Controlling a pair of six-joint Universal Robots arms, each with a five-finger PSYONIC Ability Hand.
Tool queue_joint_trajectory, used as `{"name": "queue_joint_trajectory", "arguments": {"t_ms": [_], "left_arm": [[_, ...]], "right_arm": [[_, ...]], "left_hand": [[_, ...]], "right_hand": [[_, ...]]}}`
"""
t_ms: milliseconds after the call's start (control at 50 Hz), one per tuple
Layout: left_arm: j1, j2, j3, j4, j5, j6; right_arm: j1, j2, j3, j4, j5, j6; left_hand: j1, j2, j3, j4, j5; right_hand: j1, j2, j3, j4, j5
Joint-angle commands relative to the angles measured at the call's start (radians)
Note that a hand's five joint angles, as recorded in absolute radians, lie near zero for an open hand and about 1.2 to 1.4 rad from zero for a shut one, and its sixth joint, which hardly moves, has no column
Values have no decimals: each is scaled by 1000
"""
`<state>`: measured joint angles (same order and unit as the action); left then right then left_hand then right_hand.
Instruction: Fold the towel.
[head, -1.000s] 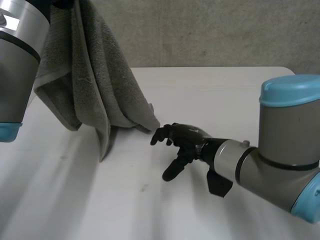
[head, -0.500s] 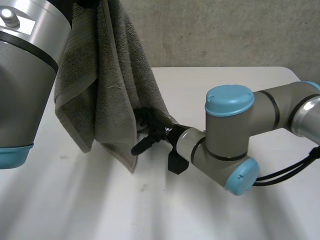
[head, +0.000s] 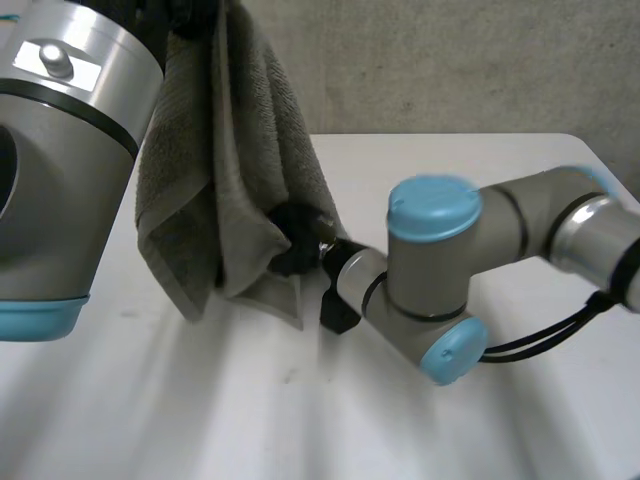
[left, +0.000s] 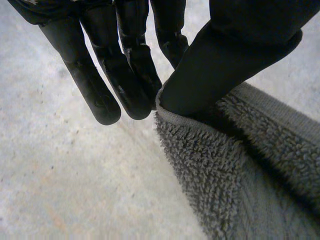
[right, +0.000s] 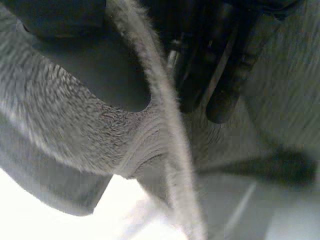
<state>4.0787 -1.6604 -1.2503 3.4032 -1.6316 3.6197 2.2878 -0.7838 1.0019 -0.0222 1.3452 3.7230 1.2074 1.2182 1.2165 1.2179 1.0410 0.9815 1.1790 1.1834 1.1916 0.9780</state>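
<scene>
The grey towel (head: 235, 180) hangs in folds at the upper left of the head view, over the white table (head: 450, 170) (whether its lowest tip touches the surface I cannot tell). The left robot hand (left: 225, 55) pinches a hemmed corner between its thumb and straight fingers (left: 132, 70). At the frame's centre the right robot hand (head: 295, 238) is closed on the towel's lower edge, with the thumb on one side and the fingers (right: 222, 85) on the other.
</scene>
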Motion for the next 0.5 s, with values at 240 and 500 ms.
{"name": "queue_joint_trajectory", "arguments": {"t_ms": [240, 500], "left_arm": [[220, -10, -113, -114, -8, 11], [216, -96, -169, -499, -7, 25]], "right_arm": [[-332, -501, 129, 218, 9, -929], [-298, -570, 228, 460, 99, -1312]], "left_hand": [[189, 178, 180, 178, 181], [189, 178, 180, 178, 181]], "right_hand": [[415, 217, 213, 205, 244], [415, 217, 213, 205, 244]]}}
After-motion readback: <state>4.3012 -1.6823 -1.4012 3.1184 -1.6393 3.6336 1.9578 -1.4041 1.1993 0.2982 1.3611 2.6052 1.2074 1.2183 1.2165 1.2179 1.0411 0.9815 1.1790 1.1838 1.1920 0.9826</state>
